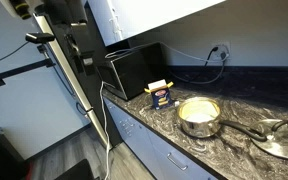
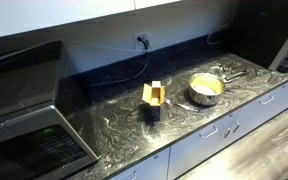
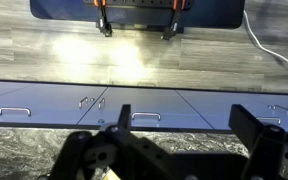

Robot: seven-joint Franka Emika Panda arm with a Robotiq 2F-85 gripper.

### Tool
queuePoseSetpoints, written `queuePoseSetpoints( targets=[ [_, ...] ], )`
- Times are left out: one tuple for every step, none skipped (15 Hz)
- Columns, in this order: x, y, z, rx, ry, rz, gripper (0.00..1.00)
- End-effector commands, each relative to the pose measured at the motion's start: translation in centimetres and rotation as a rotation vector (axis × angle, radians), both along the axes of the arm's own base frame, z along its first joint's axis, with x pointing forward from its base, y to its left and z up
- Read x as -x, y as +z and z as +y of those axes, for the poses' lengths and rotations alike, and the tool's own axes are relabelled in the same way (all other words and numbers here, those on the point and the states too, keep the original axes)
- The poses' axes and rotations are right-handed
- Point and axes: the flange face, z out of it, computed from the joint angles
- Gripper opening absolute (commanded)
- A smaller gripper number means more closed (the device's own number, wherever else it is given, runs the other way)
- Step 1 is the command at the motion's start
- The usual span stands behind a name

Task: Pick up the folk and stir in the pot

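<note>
Pot [image 1: 199, 115] on countertop [image 1: 224, 150], handle pointing toward lid [image 1: 284, 140] lying just beside it. Box [image 1: 159, 93] on same countertop, near pot, between pot and microwave [image 1: 134, 68]. Outlet [image 1: 221, 48] on wall behind pot. Drawers [image 2: 224, 130] below countertop front edge. Wrist view: gripper [image 3: 184, 135] above countertop, drawers beyond.

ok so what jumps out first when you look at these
The shiny steel pot with its pale yellow inside stands out against the dark marbled counter. A small yellow-topped carton stands upright near it, not touching. In the wrist view the gripper is open, with blue drawers beyond it.
</note>
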Motion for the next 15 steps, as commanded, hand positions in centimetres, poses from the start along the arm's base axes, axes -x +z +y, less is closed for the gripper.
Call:
queuePoseSetpoints(
  targets=[
    [0.0,0.1,0.0,0.0,0.0,0.001,1.0],
    [0.0,0.1,0.0,0.0,0.0,0.001,1.0],
    [0.0,0.1,0.0,0.0,0.0,0.001,1.0],
    [0.0,0.1,0.0,0.0,0.0,0.001,1.0],
    [0.0,0.1,0.0,0.0,0.0,0.001,1.0],
    [-0.7,0.1,0.3,0.0,0.02,-0.025,1.0],
    [-1.3,0.0,0.6,0.0,0.029,-0.036,1.0],
    [-2.4,-0.4,1.1,0.004,0.044,-0.053,1.0],
    [-3.3,-0.7,1.6,-0.008,0.067,-0.061,1.0],
    [-4.5,-1.3,2.4,0.011,0.098,-0.083,1.0],
    [-5.5,-1.8,3.1,0.02,0.131,-0.107,1.0],
    [-7.0,-2.5,3.8,0.03,0.168,-0.124,1.0],
    [-8.4,-3.3,4.3,0.036,0.199,-0.146,1.0],
    [-10.0,-4.2,4.7,0.054,0.24,-0.172,1.0],
    [-11.5,-5.0,5.0,0.075,0.276,-0.198,1.0]
  ],
)
